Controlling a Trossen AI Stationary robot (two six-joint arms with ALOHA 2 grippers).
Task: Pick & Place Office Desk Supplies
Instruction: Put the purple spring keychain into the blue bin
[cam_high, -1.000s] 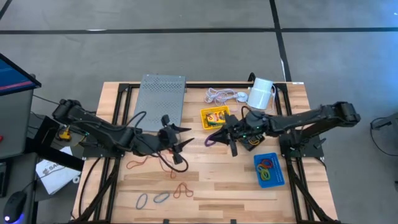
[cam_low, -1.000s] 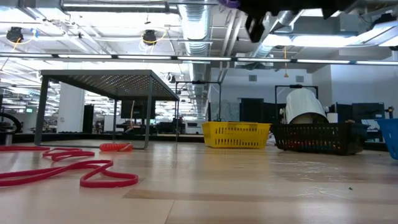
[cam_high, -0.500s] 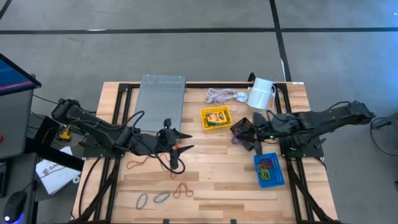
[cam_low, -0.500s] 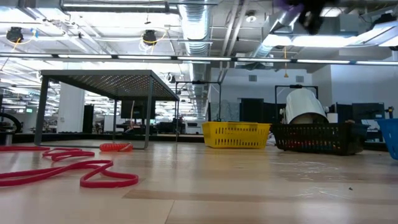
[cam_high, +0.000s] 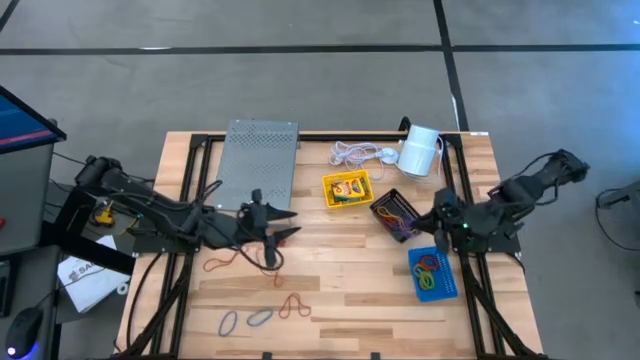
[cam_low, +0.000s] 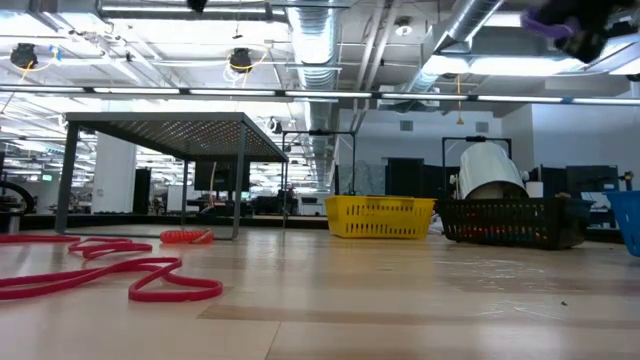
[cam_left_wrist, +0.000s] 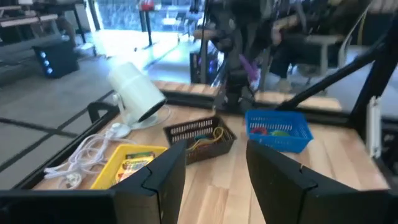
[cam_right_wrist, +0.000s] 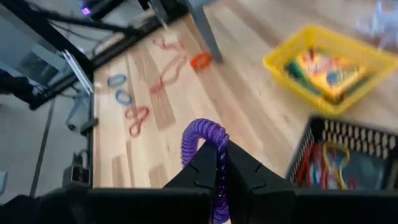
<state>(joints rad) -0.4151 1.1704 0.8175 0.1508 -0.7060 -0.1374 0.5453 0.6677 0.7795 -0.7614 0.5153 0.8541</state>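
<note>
Right gripper (cam_right_wrist: 216, 168) pinches a purple coiled loop (cam_right_wrist: 200, 138), clearest in its wrist view. Left gripper (cam_left_wrist: 214, 163) is spread. No writing is readable.

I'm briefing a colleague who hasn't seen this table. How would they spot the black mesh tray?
Start at the white cylinder at the table's far edge, right of centre. Just nearer lies the black mesh tray, between the yellow tray and blue tray. It alone is dark and see-through, holding loose bands.
</note>
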